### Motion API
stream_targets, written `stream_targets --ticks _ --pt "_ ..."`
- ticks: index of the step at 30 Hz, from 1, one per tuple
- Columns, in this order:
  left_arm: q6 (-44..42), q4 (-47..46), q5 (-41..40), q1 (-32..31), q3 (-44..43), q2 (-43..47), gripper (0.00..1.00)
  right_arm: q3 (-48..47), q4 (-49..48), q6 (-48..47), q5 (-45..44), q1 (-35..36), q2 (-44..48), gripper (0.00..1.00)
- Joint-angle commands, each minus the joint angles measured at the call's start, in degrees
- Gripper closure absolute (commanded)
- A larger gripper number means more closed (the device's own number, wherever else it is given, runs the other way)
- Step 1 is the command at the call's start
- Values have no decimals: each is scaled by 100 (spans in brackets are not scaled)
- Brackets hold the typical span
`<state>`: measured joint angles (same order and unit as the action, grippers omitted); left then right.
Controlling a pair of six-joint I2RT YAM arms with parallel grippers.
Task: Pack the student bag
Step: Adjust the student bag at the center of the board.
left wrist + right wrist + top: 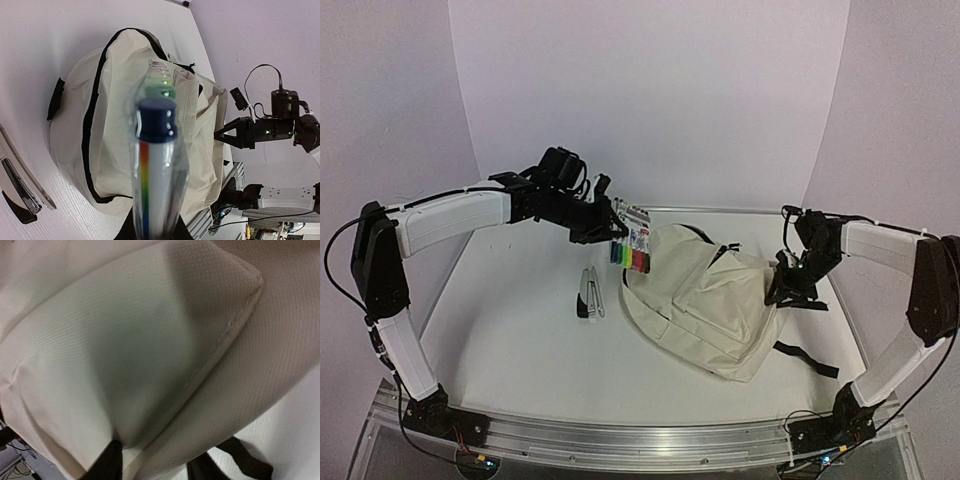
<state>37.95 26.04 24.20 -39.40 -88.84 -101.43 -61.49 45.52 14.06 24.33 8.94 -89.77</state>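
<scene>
The student bag (705, 300), cream with black zippers and straps, lies flat at the centre-right of the table. My left gripper (612, 226) hovers above the bag's top-left end, shut on a clear pack of coloured markers (632, 242). In the left wrist view the marker pack (155, 165) rises from the left gripper (155, 234) in front of the bag (115, 100). My right gripper (783, 288) is at the bag's right edge. In the right wrist view a fold of the bag (150, 340) is between the fingers of the closing right gripper (152, 466).
A silver and black stapler (588, 293) lies on the table left of the bag, also low at the left as the stapler (20, 192). A black strap (806, 358) trails from the bag's right side. White walls enclose the table.
</scene>
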Motion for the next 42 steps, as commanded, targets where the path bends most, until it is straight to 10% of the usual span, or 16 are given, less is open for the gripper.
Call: stream_targets --ticks 1,12,27,36,42 --pt "10 -126 -88 51 -98 252 100 -545 -30 -709 -487 -134 -402 94" --pt "-51 -3 -16 103 -8 337 100 -1326 -950 -4956 -1880 -124 -1683 100" --pt "42 -27 165 107 237 503 100 -1620 -1455 -6166 -1361 1218 -1864 98" --pt "100 -237 505 54 204 419 100 -2536 -1340 -4125 -1846 1171 -1475 31" --pt "114 -340 477 32 86 308 100 -3027 -808 -2523 -1575 1180 -1017 22"
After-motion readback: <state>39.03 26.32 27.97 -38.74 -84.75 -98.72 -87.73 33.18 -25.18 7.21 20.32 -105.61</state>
